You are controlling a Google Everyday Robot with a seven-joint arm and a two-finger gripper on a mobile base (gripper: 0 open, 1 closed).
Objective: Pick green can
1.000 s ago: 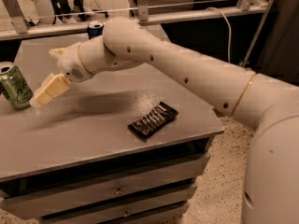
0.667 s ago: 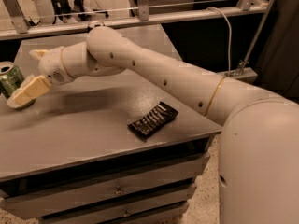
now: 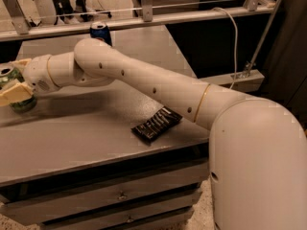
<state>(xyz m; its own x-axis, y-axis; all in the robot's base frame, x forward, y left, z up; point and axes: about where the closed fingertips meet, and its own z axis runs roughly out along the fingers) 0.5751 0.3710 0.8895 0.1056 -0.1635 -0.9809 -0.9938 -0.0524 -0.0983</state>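
Camera view: gripper [image 3: 10, 82] has reached the desk [image 3: 96, 133] edge; jaws now straddle the green can [image 3: 22, 104]. You cannot tell whether they clamp it.

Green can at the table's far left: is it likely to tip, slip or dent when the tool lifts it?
The light green aluminium drink can stands upright, so a sideways nudge could tip it and let it roll. Its smooth metal wall may slip, or dent if squeezed hard. The tool is at it, far left.
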